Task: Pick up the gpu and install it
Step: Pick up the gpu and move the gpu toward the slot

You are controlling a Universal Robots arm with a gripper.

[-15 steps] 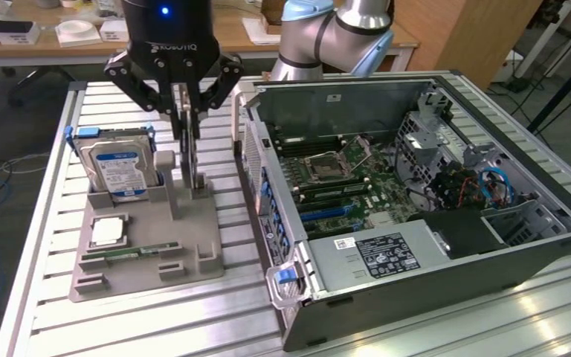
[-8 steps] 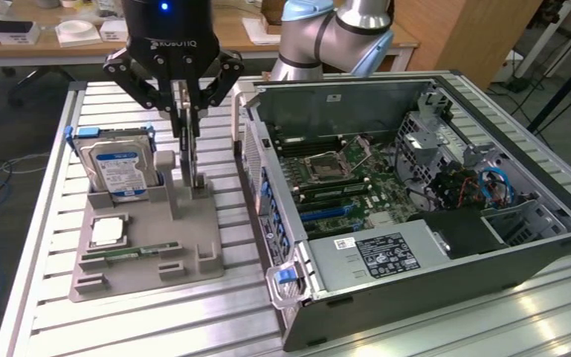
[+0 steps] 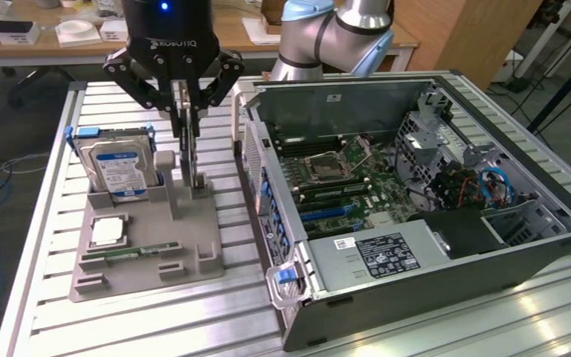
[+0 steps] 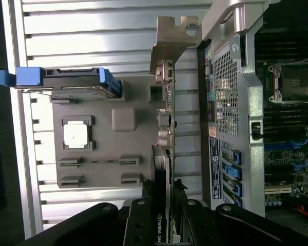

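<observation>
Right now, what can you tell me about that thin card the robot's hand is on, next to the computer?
The gpu stands upright on its edge in the grey holder, beside the open computer case. It is a thin flat green board with dark parts, a black labelled section and a bent silver metal bracket at one end. The hand grips it from above, one finger on each face.
</observation>
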